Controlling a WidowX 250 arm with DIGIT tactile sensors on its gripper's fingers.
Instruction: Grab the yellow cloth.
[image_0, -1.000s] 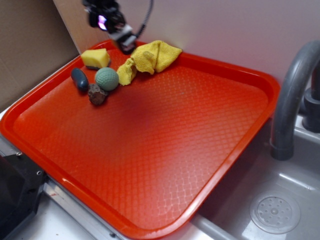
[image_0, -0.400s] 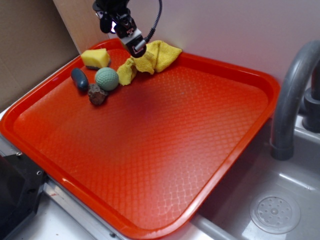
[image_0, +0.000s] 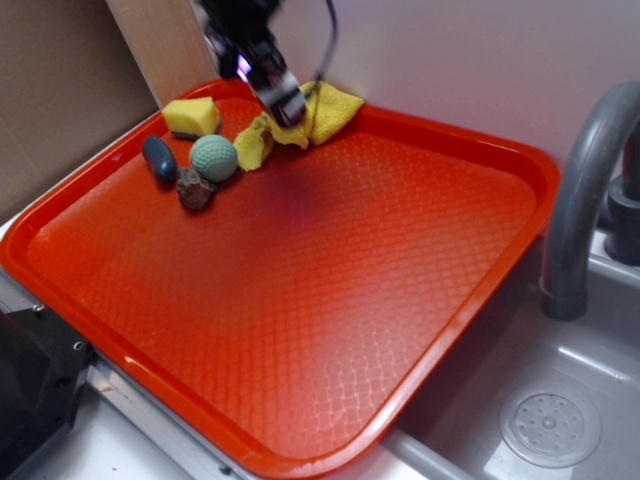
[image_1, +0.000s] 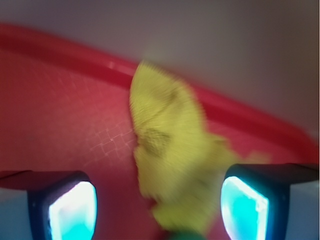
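Observation:
The yellow cloth (image_0: 325, 112) lies crumpled against the far rim of the red tray (image_0: 350, 290), one end trailing toward the green ball (image_0: 214, 157). My gripper (image_0: 288, 110) hangs low over the cloth's middle and hides part of it. In the blurred wrist view the cloth (image_1: 175, 160) spreads between my two glowing fingers, nearer the right one. The gripper (image_1: 157, 207) is open and nothing is pinched.
At the tray's far left lie a yellow sponge block (image_0: 192, 116), a dark blue oval (image_0: 159, 160) and a brown stone (image_0: 195, 189). A wall stands right behind the cloth. A grey faucet (image_0: 585, 200) and a sink with its drain (image_0: 550, 428) are at the right.
The gripper has moved right and down, from above the tray's far left corner to just over the cloth. The cloth and the other things have not moved.

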